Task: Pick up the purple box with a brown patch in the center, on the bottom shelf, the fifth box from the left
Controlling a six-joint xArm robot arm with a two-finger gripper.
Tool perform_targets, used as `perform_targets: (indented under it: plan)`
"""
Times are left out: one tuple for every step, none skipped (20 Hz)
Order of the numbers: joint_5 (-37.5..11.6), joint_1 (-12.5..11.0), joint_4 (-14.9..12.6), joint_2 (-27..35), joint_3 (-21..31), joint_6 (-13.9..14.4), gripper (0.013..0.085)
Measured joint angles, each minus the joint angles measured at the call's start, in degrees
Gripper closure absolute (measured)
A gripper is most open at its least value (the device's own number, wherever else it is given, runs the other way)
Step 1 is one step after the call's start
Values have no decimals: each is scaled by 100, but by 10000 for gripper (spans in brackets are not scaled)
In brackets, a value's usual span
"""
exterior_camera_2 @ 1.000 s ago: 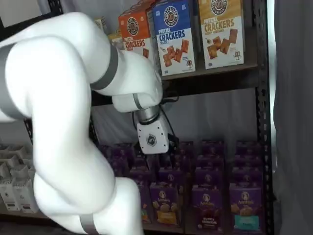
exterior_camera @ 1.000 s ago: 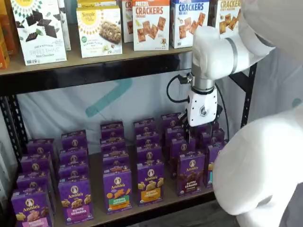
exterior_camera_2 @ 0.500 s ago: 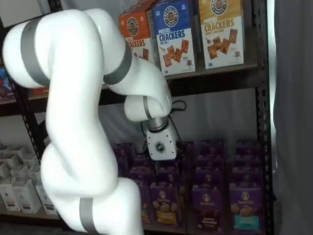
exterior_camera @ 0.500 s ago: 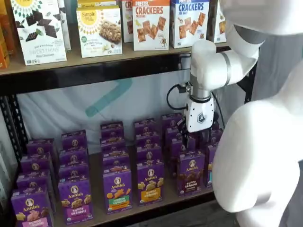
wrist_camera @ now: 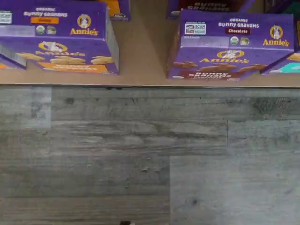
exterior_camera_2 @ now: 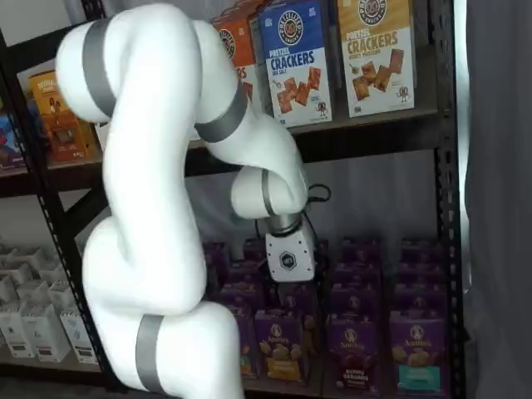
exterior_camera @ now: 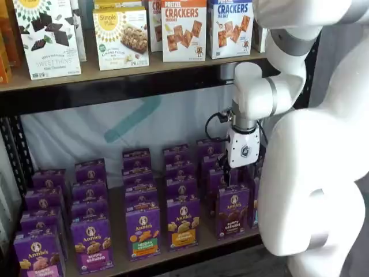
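Note:
The purple box [exterior_camera: 232, 210] with the brown patch stands upright at the front of its row on the bottom shelf [exterior_camera: 190, 253]. It shows in both shelf views, also low down in a shelf view [exterior_camera_2: 353, 352]. The wrist view shows its top marked "Chocolate" [wrist_camera: 234, 35] and the shelf board [wrist_camera: 140, 51]. My gripper [exterior_camera: 237, 175] hangs in front of the shelf, above the floor, touching nothing. Its white body also shows in a shelf view [exterior_camera_2: 290, 287]. The black fingers are dark against the boxes, so no gap can be made out.
Rows of purple Annie's cartons fill the shelf, with a yellow-orange band carton [exterior_camera: 183, 221] to the left and a teal one [exterior_camera_2: 416, 359] to the right. Cracker boxes [exterior_camera: 183, 29] stand on the upper shelf. Grey plank floor [wrist_camera: 150, 159] lies in front.
The arm's upper links have swung up and across. The gripper has shifted slightly sideways and lower in front of the shelf. No box has moved.

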Motion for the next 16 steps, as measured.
perform_targets:
  plan:
    - [-107,-57,-15,163,-66,-38,130]
    - [-199,-106,-48,313,-134,-57,130]
    - [-256,-140,-75,436,-193,-67,130]
    - [-331,-179,-90,582,-268,-90,130]
    - [-394,-205,-77,697,-323,-127,130]
    - [-449,-225,-53,796,-375,-169,130]
    - [-515,-246,-17,933,-449,-221,130]
    - [-574,-263,6,1076,-534,-259,130]
    - [-618,-274,25,1193,-604,-286,130]
    - [-682,-284,59,1336,-692,-328,130]
    - [-736,-289,95,1437,-750,-366,130]
    - [-792,-294,121,1547,-817,-393,130]
    - [-851,-295,164,1671,-895,-434,130]
    - [-901,-295,209,1818,-995,-475,130]
    - [-927,-293,238,1922,-1069,-500,130]
    - [-960,-290,256,2028,-1142,-515,130]
